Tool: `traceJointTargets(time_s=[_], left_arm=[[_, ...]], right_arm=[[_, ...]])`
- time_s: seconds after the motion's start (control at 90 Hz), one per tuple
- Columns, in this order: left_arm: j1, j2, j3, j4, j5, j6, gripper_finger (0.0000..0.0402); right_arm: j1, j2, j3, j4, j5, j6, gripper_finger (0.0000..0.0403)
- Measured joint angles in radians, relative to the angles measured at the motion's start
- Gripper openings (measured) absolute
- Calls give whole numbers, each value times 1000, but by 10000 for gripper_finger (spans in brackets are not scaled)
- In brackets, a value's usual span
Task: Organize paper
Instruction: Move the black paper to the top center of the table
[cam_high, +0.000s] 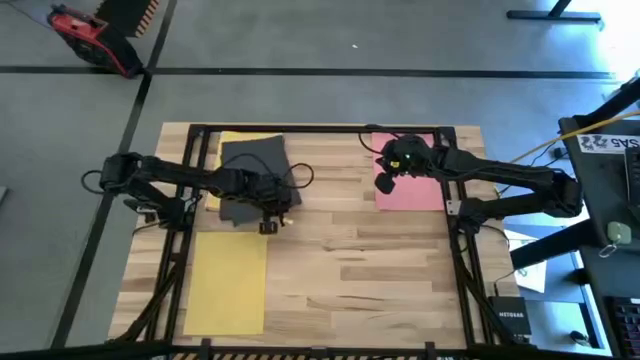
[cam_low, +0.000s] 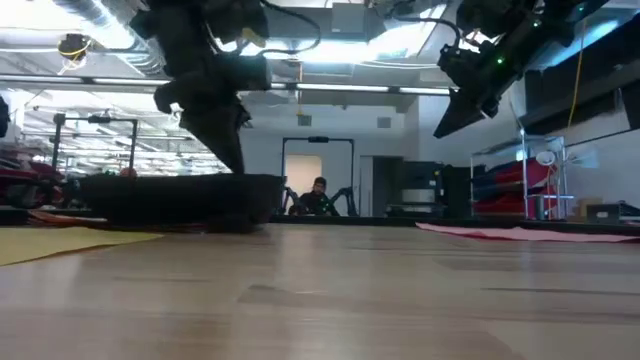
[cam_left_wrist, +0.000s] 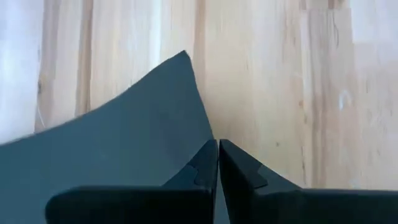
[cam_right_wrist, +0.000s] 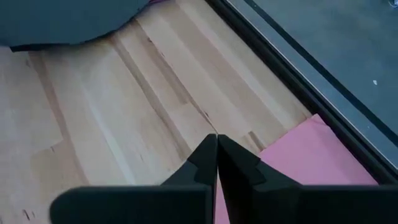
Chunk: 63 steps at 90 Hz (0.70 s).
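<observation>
My left pincer (cam_high: 268, 226) sat low over the pale wooden plank tabletop (cam_high: 350, 270), its two dark fingers pressed together on the near edge of the thin black rectangular paper sheet (cam_high: 252, 180); in the left wrist view the fingers (cam_left_wrist: 205, 171) met with that sheet (cam_left_wrist: 118, 155) between them, one corner jutting forward past the tips. In the low view the black sheet (cam_low: 180, 195) stood raised off the tabletop along its gripped side, under my left arm. It lay over part of a yellow sheet (cam_high: 237, 143) at the far left of the tabletop. A second flat yellow rectangular paper sheet (cam_high: 229, 280) rested at the near left, apart from the black one. My right pincer (cam_high: 385, 183) hung above the tabletop at the left edge of the flat pink rectangular paper sheet (cam_high: 410, 180), which lay at the far right; the right wrist view showed its fingers (cam_right_wrist: 208, 162) closed against each other with nothing between them, the pink sheet (cam_right_wrist: 311, 155) just beside and below. In the low view a person (cam_low: 318, 196) sat in the room beyond the tabletop.
</observation>
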Motion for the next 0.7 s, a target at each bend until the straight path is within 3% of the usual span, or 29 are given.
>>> traceJointTargets(time_s=[0.156,0.444,0.7], left_arm=[[0,77,55,12,24,21,0],[17,273,299,30,40,152,0],[49,374,476,63,59,235,0]], right_arm=[[0,0,0,0,0,1,0],[0,0,0,-7,0,32,0],[0,0,0,-9,0,58,0]])
